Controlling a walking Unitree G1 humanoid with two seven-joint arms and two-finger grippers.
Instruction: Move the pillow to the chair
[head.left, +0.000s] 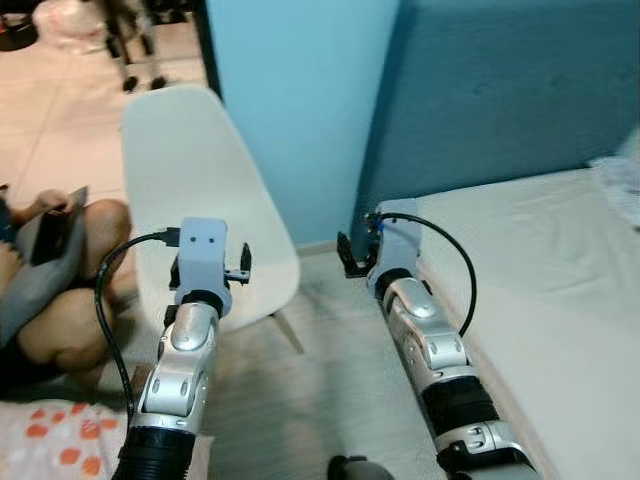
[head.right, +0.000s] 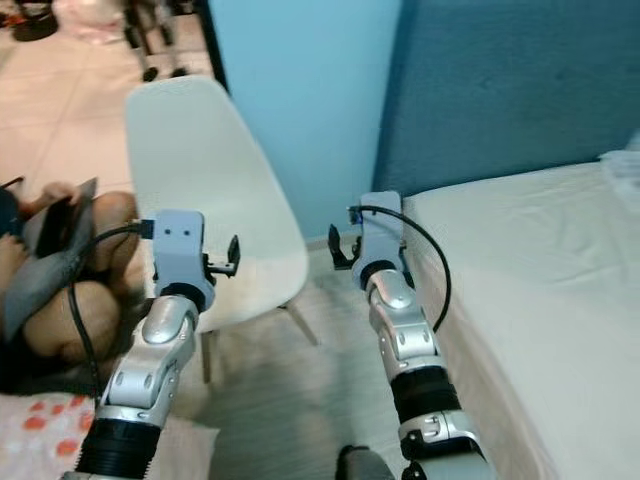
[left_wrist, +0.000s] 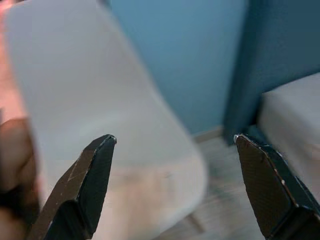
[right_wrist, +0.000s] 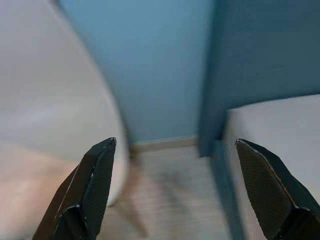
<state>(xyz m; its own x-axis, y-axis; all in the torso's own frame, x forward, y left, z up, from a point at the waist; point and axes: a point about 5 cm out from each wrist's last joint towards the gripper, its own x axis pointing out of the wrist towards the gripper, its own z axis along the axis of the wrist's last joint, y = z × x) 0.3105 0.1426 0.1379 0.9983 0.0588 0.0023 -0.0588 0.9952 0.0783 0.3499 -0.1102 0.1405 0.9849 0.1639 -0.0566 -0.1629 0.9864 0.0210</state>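
White chair (head.left: 210, 200) faces the bed (head.left: 540, 270), backrest upright.

White shell chair (head.left: 200, 190) upright, seat bare, beside bed (head.left: 540, 260).

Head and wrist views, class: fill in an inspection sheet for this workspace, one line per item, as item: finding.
Surface: pale wood-look floor.
Job's things: white chair, seat bare; white-and-orange patterned fabric at lower left, possibly the pillow.
Clutter: items on the floor beyond the chair.
Grippers: left gripper open, before the chair; right gripper open, beside the bed.
Cables: black cable looping from each wrist.
Surroundings: blue wall, blue headboard, seated person at left.
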